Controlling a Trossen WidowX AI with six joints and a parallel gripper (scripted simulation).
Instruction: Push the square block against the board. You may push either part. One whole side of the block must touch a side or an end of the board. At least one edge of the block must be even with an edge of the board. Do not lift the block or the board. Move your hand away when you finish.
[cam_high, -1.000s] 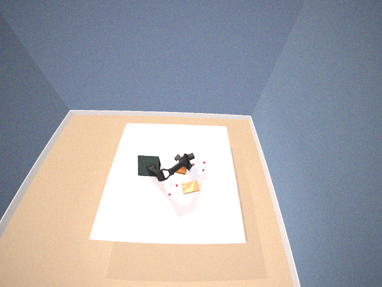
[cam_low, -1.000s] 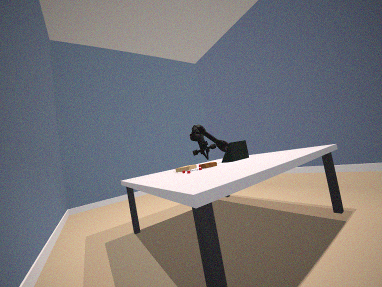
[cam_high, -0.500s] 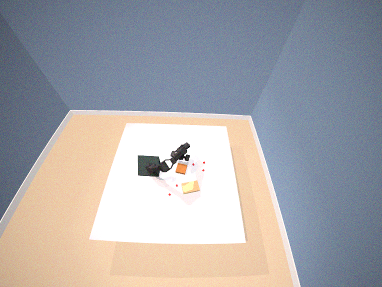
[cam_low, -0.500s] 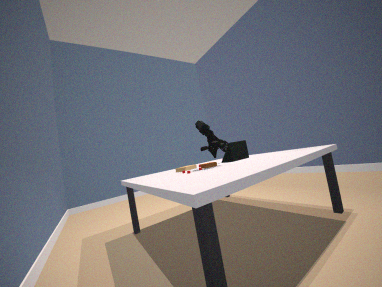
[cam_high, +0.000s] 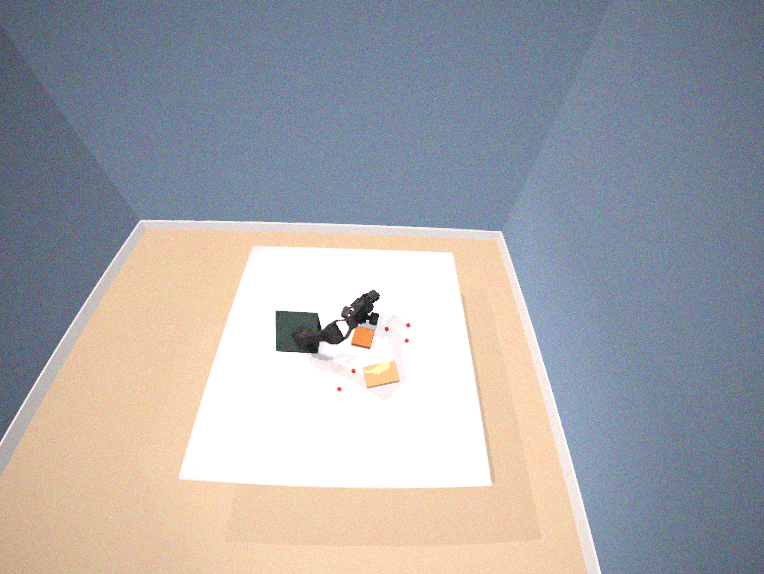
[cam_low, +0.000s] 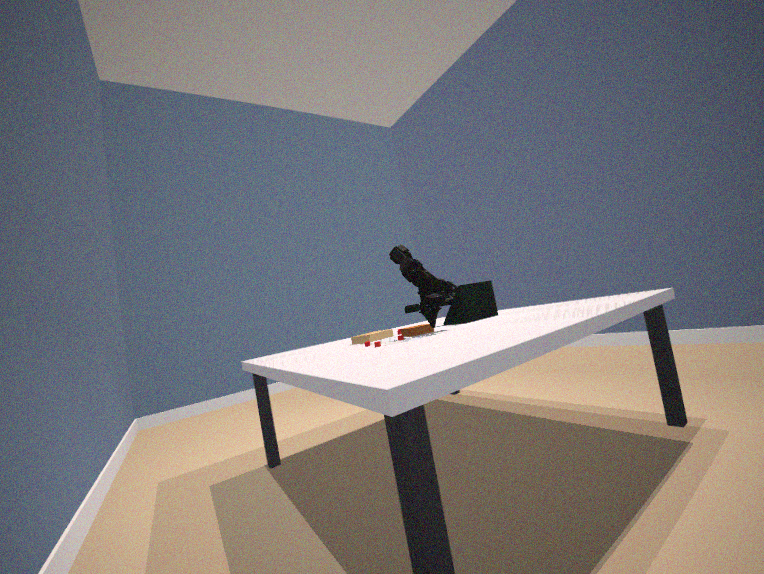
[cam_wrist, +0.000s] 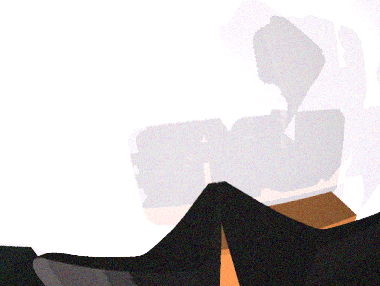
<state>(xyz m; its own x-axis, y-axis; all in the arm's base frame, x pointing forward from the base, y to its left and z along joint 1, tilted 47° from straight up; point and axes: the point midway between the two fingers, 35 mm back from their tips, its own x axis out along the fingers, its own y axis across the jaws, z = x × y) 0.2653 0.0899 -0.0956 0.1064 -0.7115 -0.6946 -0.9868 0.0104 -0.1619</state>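
Note:
The orange square block (cam_high: 362, 337) (cam_low: 415, 330) (cam_wrist: 312, 210) lies flat on the white table (cam_high: 277, 432) (cam_low: 494, 345). The tan board (cam_high: 380, 374) (cam_low: 372, 336) lies a short way nearer the front, apart from the block and turned at a slightly different angle. My gripper (cam_high: 369, 321) (cam_low: 431, 321) (cam_wrist: 217, 190) is shut and empty, with its tips low at the far side of the block. In the wrist view the block shows right beside and under the closed fingers; I cannot tell whether they touch it.
Several small red cubes lie around the parts, such as one cube (cam_high: 386, 328), one cube (cam_high: 353, 370) and one cube (cam_low: 377, 343). The arm's dark base box (cam_high: 296, 330) (cam_low: 472, 302) stands to the left of the block.

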